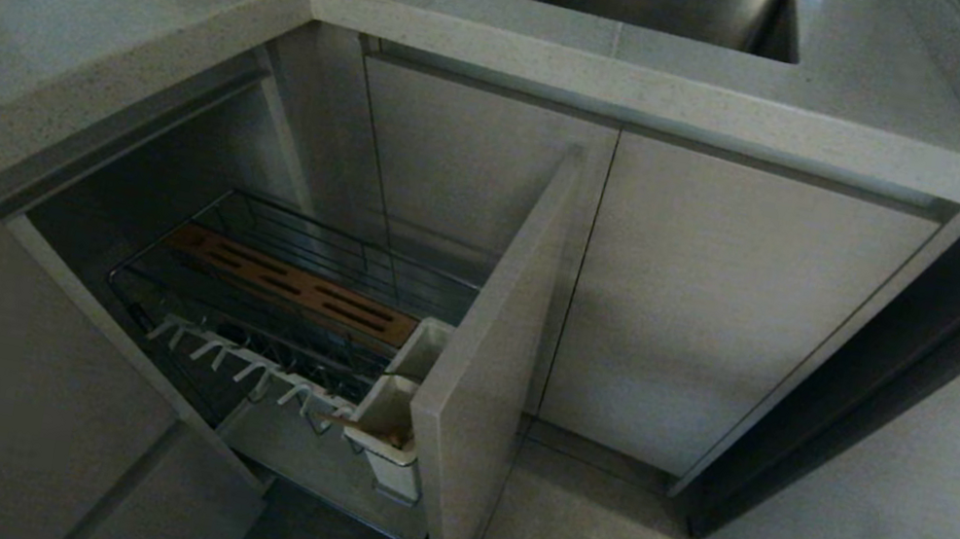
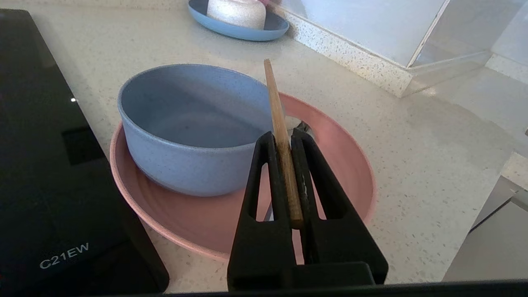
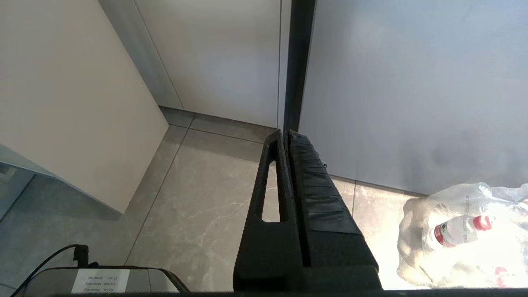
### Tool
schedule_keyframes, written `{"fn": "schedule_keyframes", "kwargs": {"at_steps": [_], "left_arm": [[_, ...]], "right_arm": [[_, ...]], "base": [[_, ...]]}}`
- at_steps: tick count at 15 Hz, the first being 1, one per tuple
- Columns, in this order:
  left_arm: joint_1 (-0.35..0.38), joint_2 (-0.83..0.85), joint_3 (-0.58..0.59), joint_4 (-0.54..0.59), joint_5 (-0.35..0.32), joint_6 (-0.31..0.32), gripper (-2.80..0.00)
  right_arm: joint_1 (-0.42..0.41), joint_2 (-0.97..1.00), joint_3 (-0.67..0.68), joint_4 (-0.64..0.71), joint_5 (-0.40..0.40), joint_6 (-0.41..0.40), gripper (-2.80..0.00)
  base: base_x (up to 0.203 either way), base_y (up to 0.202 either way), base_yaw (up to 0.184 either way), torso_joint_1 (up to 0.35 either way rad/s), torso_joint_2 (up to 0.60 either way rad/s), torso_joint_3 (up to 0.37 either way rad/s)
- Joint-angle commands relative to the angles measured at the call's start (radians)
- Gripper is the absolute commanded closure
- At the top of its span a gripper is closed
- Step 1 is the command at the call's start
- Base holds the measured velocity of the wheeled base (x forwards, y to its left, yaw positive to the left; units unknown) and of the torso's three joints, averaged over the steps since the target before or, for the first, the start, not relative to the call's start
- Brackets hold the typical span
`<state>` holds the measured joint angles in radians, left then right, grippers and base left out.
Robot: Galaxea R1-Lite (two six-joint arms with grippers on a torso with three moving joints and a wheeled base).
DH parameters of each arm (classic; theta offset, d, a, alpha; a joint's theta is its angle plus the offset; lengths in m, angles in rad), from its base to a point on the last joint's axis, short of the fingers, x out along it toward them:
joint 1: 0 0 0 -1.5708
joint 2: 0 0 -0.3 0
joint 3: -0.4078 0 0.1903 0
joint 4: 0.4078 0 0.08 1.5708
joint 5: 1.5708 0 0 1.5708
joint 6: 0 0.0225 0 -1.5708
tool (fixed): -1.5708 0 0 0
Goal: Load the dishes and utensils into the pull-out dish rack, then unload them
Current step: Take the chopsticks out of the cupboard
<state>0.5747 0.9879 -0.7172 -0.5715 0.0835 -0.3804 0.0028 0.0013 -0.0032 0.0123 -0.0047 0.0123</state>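
The left tool (image 2: 283, 138) is clenched on a single tan chopstick (image 2: 277, 107), gripped along its lower length so the free end juts out ahead of the tips. Just beyond and below it, the blue-grey bowl (image 2: 185, 123) sits on the salmon-pink plate (image 2: 342, 165) on the tabletop (image 2: 412, 136). The stick appears light, stiff and smooth, so it may pivot or slip; a hold nearer mid-length would likely steady it. The right tool (image 3: 287, 134) hangs pressed together and empty above the floor (image 3: 198, 198). The pull-out dish rack (image 1: 288, 295) stands open, a tan stick tip showing in its white utensil cup (image 1: 387, 416).
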Motion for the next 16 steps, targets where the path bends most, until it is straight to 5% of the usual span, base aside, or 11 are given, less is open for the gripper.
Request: {"fn": "schedule_keyframes", "kwargs": {"at_steps": [1, 13, 16], "left_arm": [[-0.001, 0.011, -0.004, -0.001, 0.001, -0.005, 0.0], [-0.007, 0.009, -0.036, -0.006, -0.024, -0.005, 0.0], [-0.007, 0.018, -0.035, -0.002, -0.101, -0.006, 0.0]], "right_arm": [[0.0, 0.0, 0.0, 0.0, -0.001, -0.001, 0.0], [0.0, 0.0, 0.0, 0.0, 0.0, -0.001, 0.0], [0.0, 0.0, 0.0, 0.0, -0.001, 0.0, 0.0]], "base": [[0.0, 0.0, 0.0, 0.0, 0.0, 0.0], [0.0, 0.0, 0.0, 0.0, 0.0, 0.0], [0.0, 0.0, 0.0, 0.0, 0.0, 0.0]]}}
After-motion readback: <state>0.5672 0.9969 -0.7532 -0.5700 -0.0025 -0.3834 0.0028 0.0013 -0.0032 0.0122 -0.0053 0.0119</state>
